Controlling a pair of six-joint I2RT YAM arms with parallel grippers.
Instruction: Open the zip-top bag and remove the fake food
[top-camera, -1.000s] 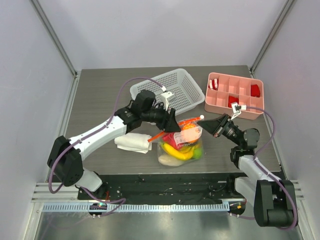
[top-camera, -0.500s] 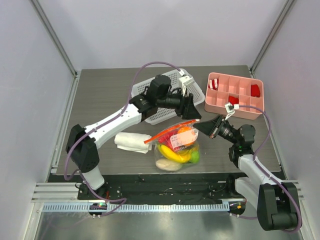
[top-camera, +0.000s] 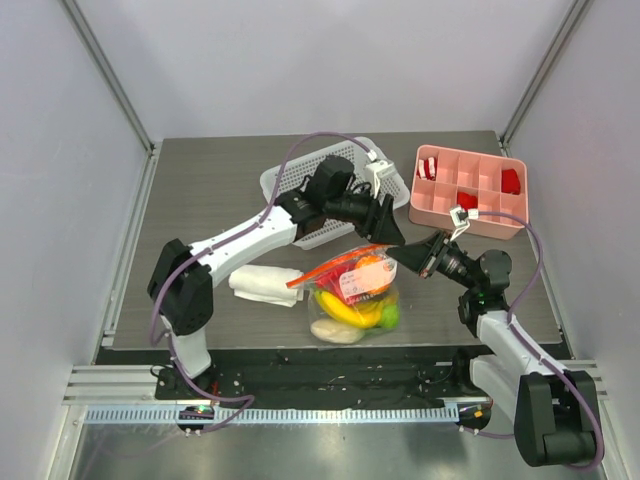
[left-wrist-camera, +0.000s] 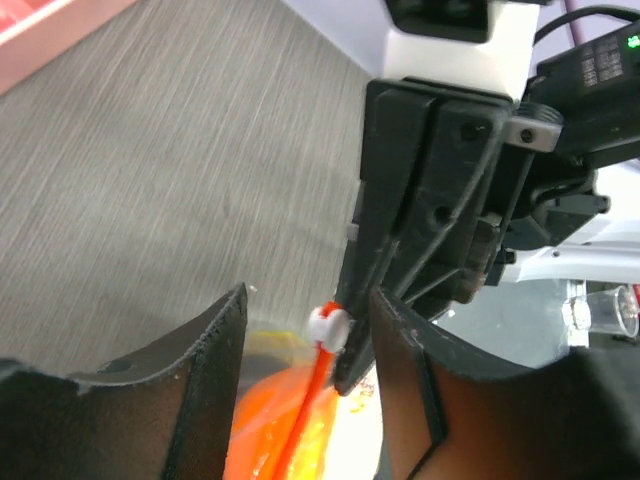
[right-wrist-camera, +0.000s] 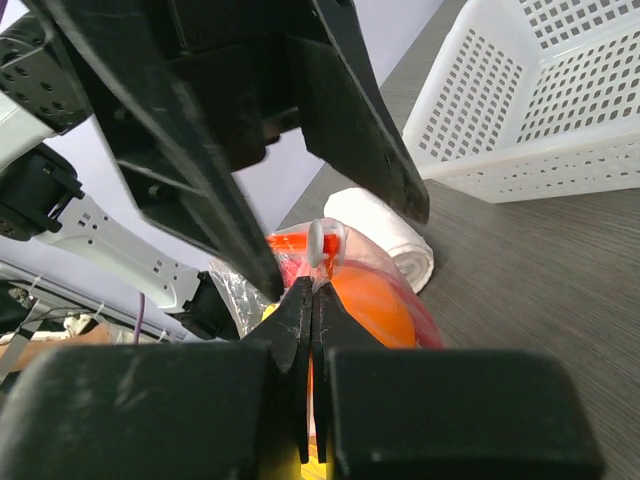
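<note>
The clear zip-top bag (top-camera: 352, 298) hangs by its top right corner, its orange-red zip strip (top-camera: 335, 266) slanting down to the left. Inside it is the fake food: yellow bananas (top-camera: 345, 308), an orange (top-camera: 372, 270), a green apple (top-camera: 392, 316) and a white radish (top-camera: 337, 332). My right gripper (top-camera: 405, 253) is shut on the bag's plastic edge just below the white slider (right-wrist-camera: 326, 240). My left gripper (left-wrist-camera: 308, 300) is open at that same corner. The slider (left-wrist-camera: 328, 325) sits between its fingers, touching neither.
A white mesh basket (top-camera: 340, 185) stands behind the bag under the left arm. A pink divided tray (top-camera: 465, 190) with small red-and-white pieces is at the back right. A rolled white cloth (top-camera: 265, 285) lies left of the bag.
My left gripper has moved right along the zip strip to the corner held by my right gripper. The bag's top edge has stayed much as it was. The right gripper has kept its hold.
</note>
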